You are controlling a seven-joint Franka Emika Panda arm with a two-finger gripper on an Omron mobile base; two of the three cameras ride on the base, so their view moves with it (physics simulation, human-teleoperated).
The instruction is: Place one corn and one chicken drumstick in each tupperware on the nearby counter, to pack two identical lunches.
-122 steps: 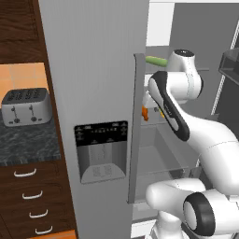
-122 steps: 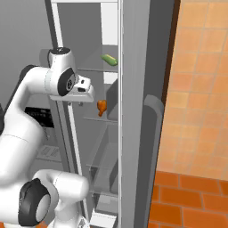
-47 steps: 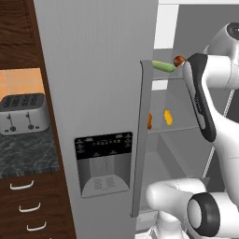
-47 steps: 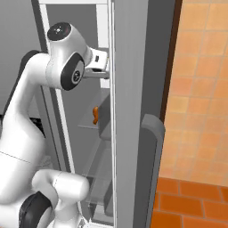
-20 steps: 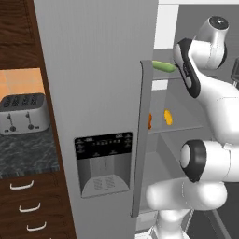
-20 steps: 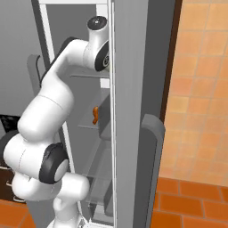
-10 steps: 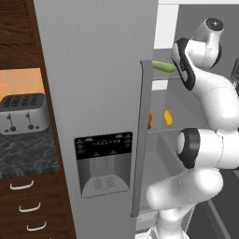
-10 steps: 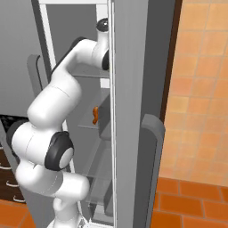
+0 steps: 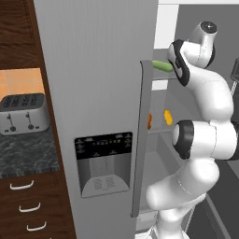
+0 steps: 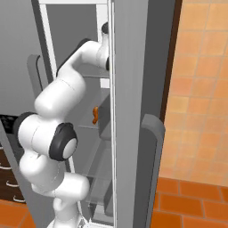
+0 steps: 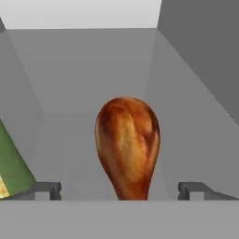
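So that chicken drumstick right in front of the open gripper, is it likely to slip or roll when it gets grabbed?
The chicken drumstick looks glossy, so it may slip. Its rounded meaty end tapers toward the gripper, so squeezed fingers could slide down the narrowing part. It probably stays stiff, though it may roll sideways.

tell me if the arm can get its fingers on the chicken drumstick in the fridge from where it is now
Probably yes. In the hand view the chicken drumstick lies straight ahead, centred between the open fingers, with nothing in front of it. The green-husked corn sits off to one side, clear of the path.

Drumstick (image 11: 127, 147) between open jaws, corn (image 11: 11, 170) at its left
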